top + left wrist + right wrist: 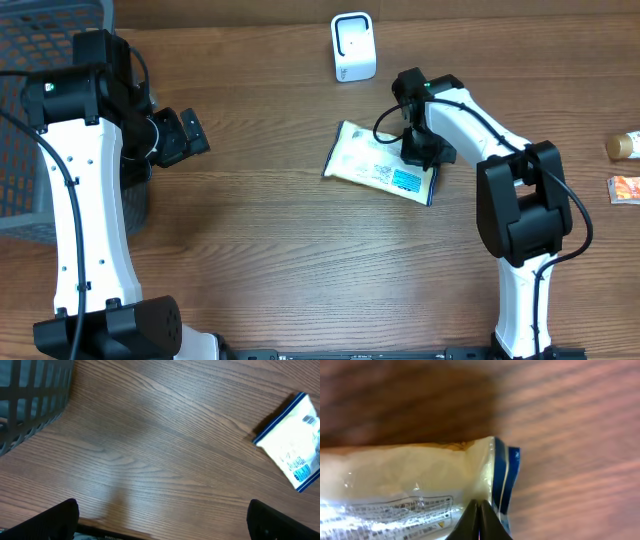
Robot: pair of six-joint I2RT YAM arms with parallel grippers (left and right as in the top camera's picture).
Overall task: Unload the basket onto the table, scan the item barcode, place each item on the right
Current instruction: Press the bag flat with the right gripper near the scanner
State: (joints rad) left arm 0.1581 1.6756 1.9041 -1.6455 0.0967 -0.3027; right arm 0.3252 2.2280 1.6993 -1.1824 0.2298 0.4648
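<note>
Pouch: flat on the counter, right of centre.
My right fingers: clenched at its right seam; whether pinching it, I cannot tell.
My left fingers: released, empty.
Handling: probably light, soft, slippery; take the seam.

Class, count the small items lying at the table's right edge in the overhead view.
2: a brownish item, cut off by the frame, and an orange packet just below it. Others may lie out of view.
</note>
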